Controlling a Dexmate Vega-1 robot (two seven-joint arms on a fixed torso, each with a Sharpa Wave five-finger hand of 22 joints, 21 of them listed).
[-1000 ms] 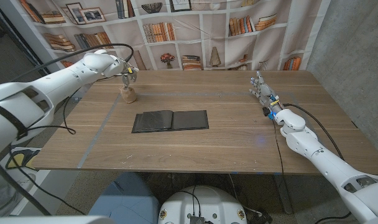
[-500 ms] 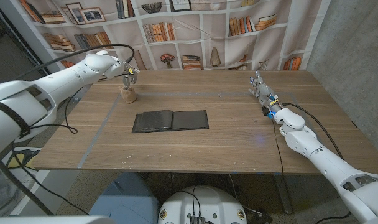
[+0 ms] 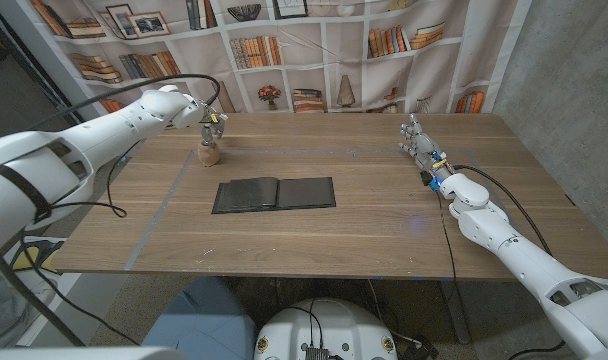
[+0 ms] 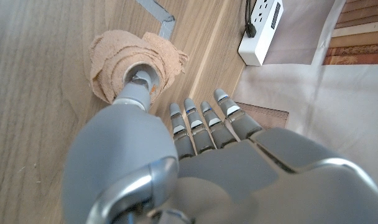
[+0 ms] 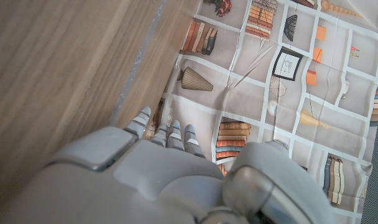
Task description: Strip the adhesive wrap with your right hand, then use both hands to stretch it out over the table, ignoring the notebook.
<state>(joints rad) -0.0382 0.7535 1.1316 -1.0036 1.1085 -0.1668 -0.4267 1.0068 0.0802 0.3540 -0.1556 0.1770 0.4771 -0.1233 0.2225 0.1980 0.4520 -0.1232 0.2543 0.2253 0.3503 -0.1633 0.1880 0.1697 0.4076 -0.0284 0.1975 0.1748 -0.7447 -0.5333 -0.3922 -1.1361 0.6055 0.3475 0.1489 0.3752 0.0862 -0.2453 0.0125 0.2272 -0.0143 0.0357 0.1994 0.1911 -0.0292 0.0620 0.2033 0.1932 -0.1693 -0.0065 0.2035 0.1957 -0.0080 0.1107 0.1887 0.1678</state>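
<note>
**Left hand settles on the wrap roll while the right waits**

At the far left of our table, our left hand [image 3: 208,122] has edged a little further along the tabletop over the past second, and the tan roll of adhesive wrap [image 3: 211,154] has travelled with it. The roll sits directly beneath the hand; in the left wrist view one digit is pushed down into the core of the roll [image 4: 137,65] while the other fingers [image 4: 203,120] stretch out beside it, so we judge the roll pinned, not clasped. Nearer us from that hand, the open black notebook [image 3: 274,193] lies untouched. Far across the table, our right hand [image 3: 422,147] has not moved; its fingers point up and apart, holding nothing. Stripping, the right hand's job, has not begun.
</note>
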